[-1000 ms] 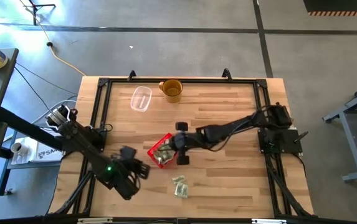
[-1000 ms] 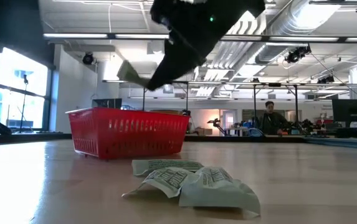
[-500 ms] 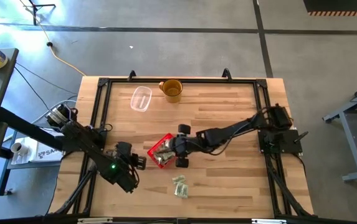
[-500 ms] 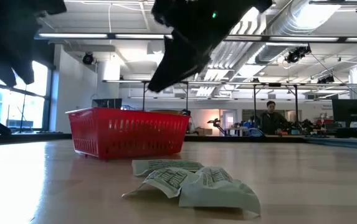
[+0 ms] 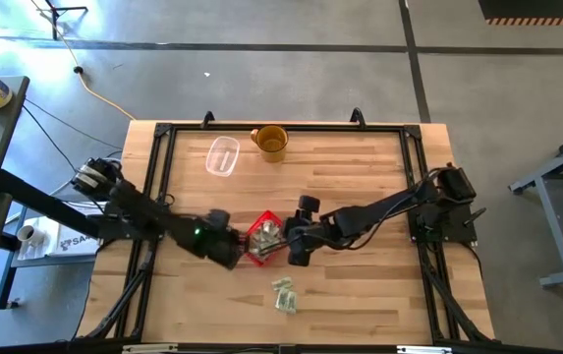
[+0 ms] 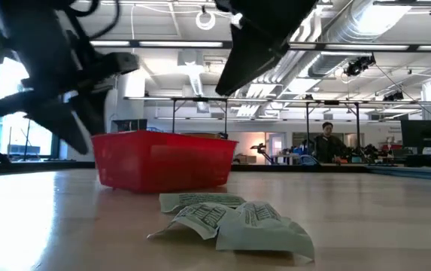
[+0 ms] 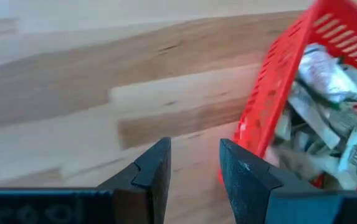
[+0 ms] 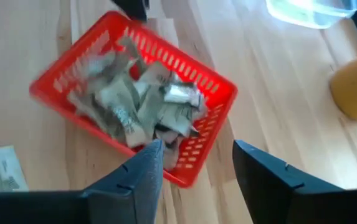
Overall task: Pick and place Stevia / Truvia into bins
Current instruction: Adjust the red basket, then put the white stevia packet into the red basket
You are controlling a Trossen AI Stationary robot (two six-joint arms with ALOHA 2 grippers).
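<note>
Standing by the counter, I see the red bin sitting near its middle, already heaped with pale green and white Stevia / Truvia packets, while a small cluster of loose packets lies on the bare wood on the near side of the bin, just apart from it. Both arms have closed in on the bin from opposite sides: the left gripper hangs at the bin's left wall, and its wrist view shows the two dark fingers parted with nothing between them and the red wall just off to one side; the right gripper hovers at the bin's right edge, its fingers also spread and empty, looking down over the bin's contents. The relation that matters for the next pick, as I judge it, is that the loose packets lie nearer the front edge of the counter than either gripper, roughly between the two, perhaps slightly closer to the right one (though the margin is small). The cluster's long axis seems to run front to back on the counter, so whichever arm goes for it would probably need to swing toward the front edge and drop low, since the packets lie flat and crumpled against the wood. A clear container and a yellow-brown mug stand well apart at the far side.
</note>
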